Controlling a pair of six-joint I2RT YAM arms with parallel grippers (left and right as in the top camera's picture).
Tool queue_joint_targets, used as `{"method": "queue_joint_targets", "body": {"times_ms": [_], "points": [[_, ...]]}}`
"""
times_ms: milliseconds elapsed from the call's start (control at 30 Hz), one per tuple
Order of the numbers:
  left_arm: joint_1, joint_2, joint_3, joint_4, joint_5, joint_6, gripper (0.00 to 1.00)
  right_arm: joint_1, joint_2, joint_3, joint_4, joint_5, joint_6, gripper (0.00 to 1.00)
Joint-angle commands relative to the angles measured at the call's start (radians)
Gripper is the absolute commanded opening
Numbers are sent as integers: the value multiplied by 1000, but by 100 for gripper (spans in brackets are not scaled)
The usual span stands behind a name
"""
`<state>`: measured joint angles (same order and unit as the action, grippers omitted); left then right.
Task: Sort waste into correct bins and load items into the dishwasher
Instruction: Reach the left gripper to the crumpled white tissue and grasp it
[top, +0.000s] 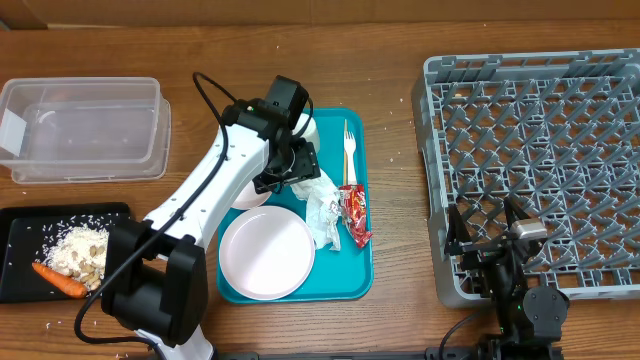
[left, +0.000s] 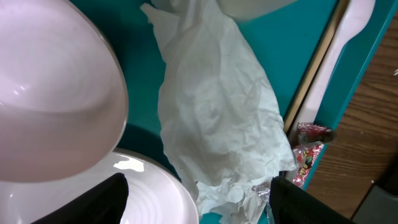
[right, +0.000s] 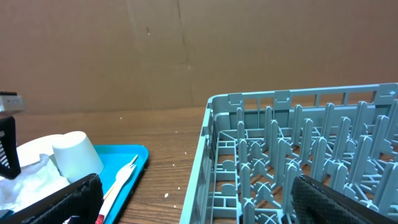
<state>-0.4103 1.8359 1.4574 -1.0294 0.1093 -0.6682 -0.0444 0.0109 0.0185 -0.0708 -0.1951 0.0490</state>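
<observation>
A crumpled white napkin (top: 322, 208) (left: 217, 106) lies on the teal tray, with a red wrapper (top: 355, 217) (left: 308, 149) at its right. My left gripper (top: 298, 178) (left: 199, 208) hangs low over the napkin, jaws open on either side of its end, one finger over the plate (top: 266, 253) (left: 152, 193). A bowl (left: 56, 93) sits beside it, the cup (top: 305, 128) and fork (top: 350, 150) (left: 348, 37) further back. My right gripper (top: 487, 225) (right: 199, 208) stands open and empty at the dish rack's (top: 540, 150) (right: 298, 155) front left corner.
The clear tub (top: 85, 128) stands at the far left. In front of it the black tray (top: 20, 225) holds rice (top: 75, 250) and a carrot (top: 60, 280). The teal tray (top: 335, 280) (right: 127, 155) lies between the bins and the rack.
</observation>
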Motion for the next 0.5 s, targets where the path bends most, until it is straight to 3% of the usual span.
{"method": "queue_joint_targets", "body": {"times_ms": [0, 367, 467], "points": [[-15, 8, -39, 42, 40, -50, 75, -1, -8, -10, 5, 3, 2, 100], [-18, 8, -131, 109, 40, -114, 66, -1, -8, -10, 5, 3, 3, 100], [-18, 8, -133, 143, 37, -113, 49, -1, -8, -10, 5, 3, 3, 100]]}}
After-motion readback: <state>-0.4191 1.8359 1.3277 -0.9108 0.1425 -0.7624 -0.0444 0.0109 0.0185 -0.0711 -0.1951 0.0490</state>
